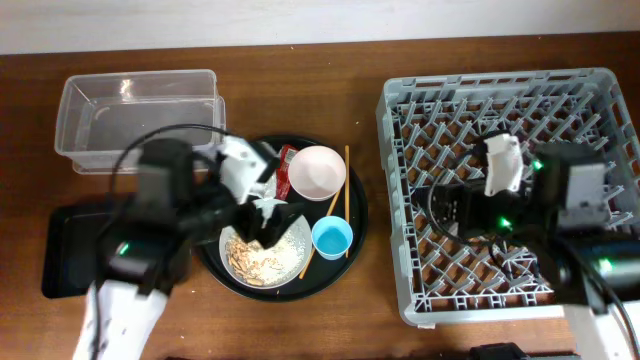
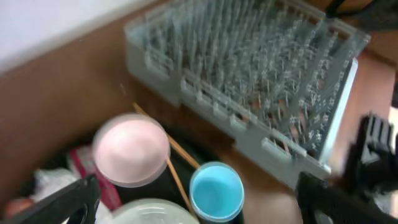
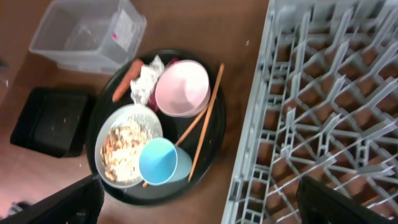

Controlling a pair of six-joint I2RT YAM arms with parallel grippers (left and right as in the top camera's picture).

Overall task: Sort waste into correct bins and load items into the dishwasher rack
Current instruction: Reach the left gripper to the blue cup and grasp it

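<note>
On a round black tray [image 1: 355, 225] stand a white bowl [image 1: 318, 172], a light-blue cup [image 1: 332, 237], wooden chopsticks [image 1: 345, 195] and a shallow dish [image 1: 290, 262] with beige scraps [image 1: 250, 262]. A red wrapper [image 1: 283, 168] lies beside the bowl. The right wrist view shows the crumpled napkin [image 3: 145, 81] and the carrot piece [image 3: 126, 78] at the tray's far-left rim. My left gripper [image 1: 265, 218] is open and empty above the dish; in the left wrist view [image 2: 199, 208] the cup [image 2: 216, 191] and bowl [image 2: 130, 149] lie between its fingers. My right gripper [image 1: 455, 205] is open and empty over the rack [image 1: 590, 95].
The clear tub [image 1: 135, 120] stands at the back left. The shallow black tray [image 1: 65, 250] lies in front of it, partly under my left arm. Both also show in the right wrist view, tub [image 3: 87, 34] and tray [image 3: 50, 121]. Bare wood separates round tray and rack.
</note>
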